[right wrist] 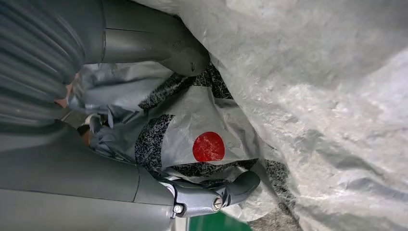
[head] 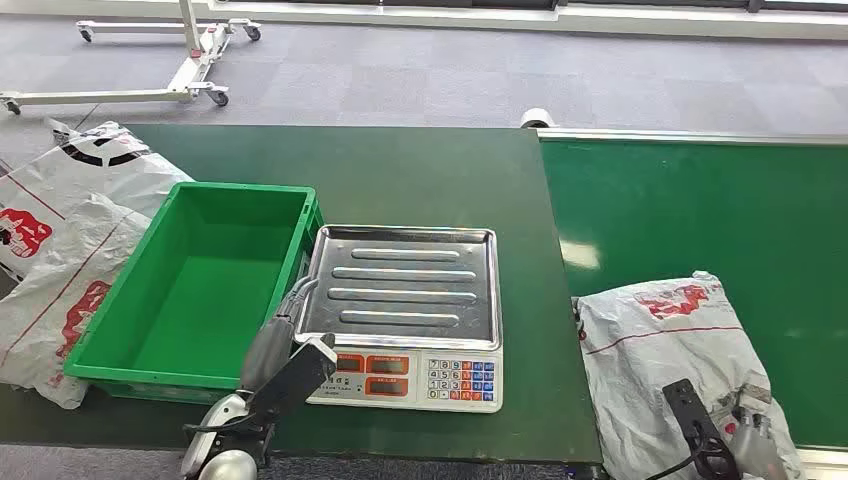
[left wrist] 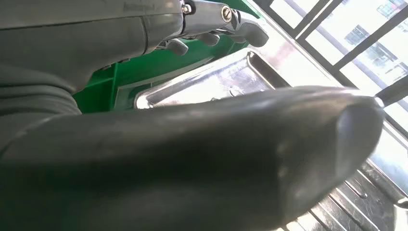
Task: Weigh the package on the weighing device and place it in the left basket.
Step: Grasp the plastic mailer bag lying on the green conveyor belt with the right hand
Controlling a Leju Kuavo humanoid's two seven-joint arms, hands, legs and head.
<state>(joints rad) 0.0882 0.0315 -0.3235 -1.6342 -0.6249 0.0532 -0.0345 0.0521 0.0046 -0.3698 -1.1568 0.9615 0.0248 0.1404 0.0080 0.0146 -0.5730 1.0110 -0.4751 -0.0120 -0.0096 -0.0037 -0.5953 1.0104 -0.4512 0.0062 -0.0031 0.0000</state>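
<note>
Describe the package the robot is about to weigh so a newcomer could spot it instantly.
Start at the scale at the middle of the green table. Right of it, on the brighter green belt, lies a crumpled grey package under the right hand. The other grey bags lie left of the basket.

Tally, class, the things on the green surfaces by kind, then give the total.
Grey plastic mail packages: 3
Green plastic basket: 1
Steel-trayed weighing scale: 1
Total: 5
</note>
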